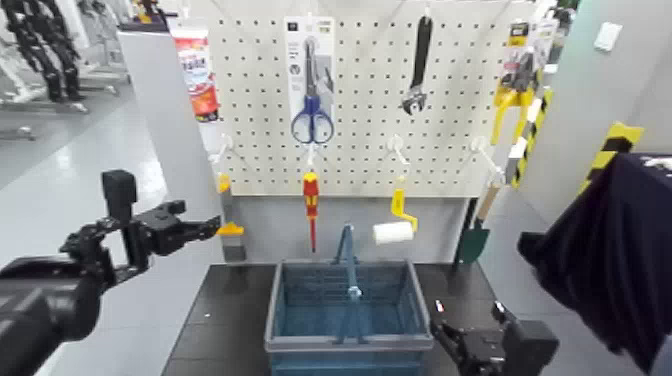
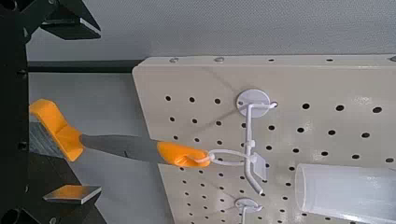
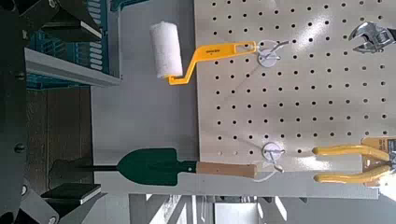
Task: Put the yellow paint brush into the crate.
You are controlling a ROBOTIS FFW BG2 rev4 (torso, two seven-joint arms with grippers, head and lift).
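The yellow paint brush (image 1: 231, 229) hangs from a hook at the pegboard's lower left edge, bristles down. In the left wrist view the brush (image 2: 58, 129) lies between my open fingers, with no touch visible. My left gripper (image 1: 207, 227) is raised at brush height, just left of it, and also shows in the left wrist view (image 2: 91, 110). The blue-grey crate (image 1: 292, 270), with its blue hoop handle up, stands on the table below the board. My right gripper (image 1: 447, 338) is open and empty, low beside the crate's right front corner; it also shows in the right wrist view (image 3: 79, 107).
The pegboard (image 1: 360, 150) holds blue scissors (image 1: 312, 122), a wrench (image 1: 417, 70), a red-and-yellow screwdriver (image 1: 311, 200), a white paint roller (image 1: 394, 230), a green trowel (image 1: 473, 242) and yellow pliers (image 1: 513, 95). A dark cloth (image 1: 610, 250) hangs at right. The crate stands on a black table (image 1: 215, 325).
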